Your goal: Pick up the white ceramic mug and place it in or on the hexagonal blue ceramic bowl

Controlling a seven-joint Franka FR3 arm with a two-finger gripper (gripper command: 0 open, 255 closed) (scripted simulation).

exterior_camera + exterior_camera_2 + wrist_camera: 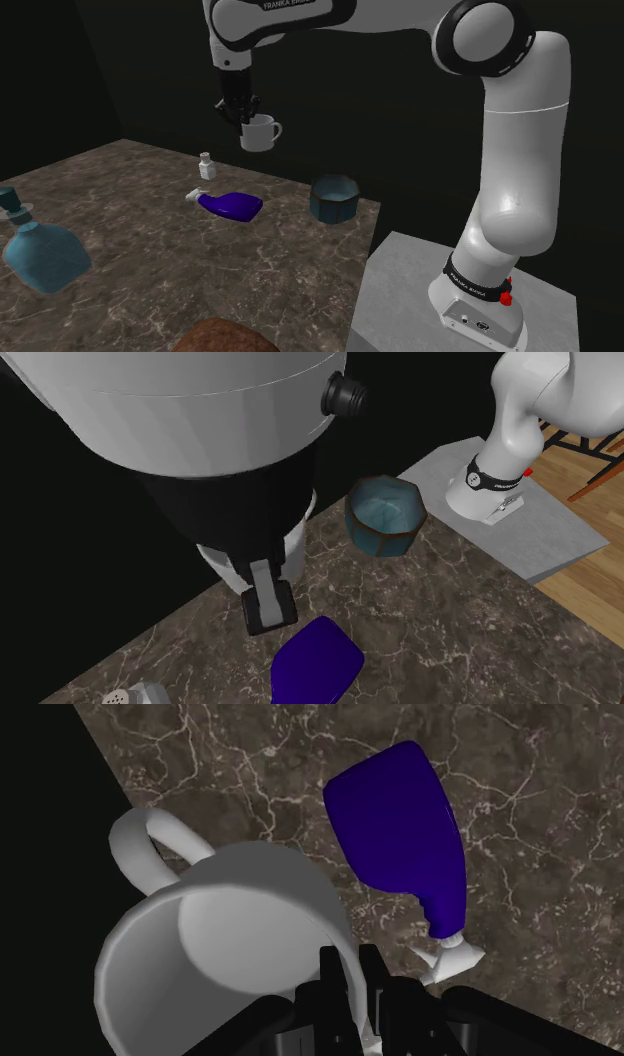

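White and stiff, the mug (259, 134) hangs well above the marbled worktop (120, 200), with the end effector (243, 116) clamped on its rim wall on the side opposite the handle. It is probably light but hard, smooth and chip-prone, so a thin rim pinch like this could let it tilt or slip, and I would set it down gently, not drop it. Its goal, the bowl (333, 198), stands near the worktop's edge toward the stand, with a blue bottle (232, 206) lying near it.
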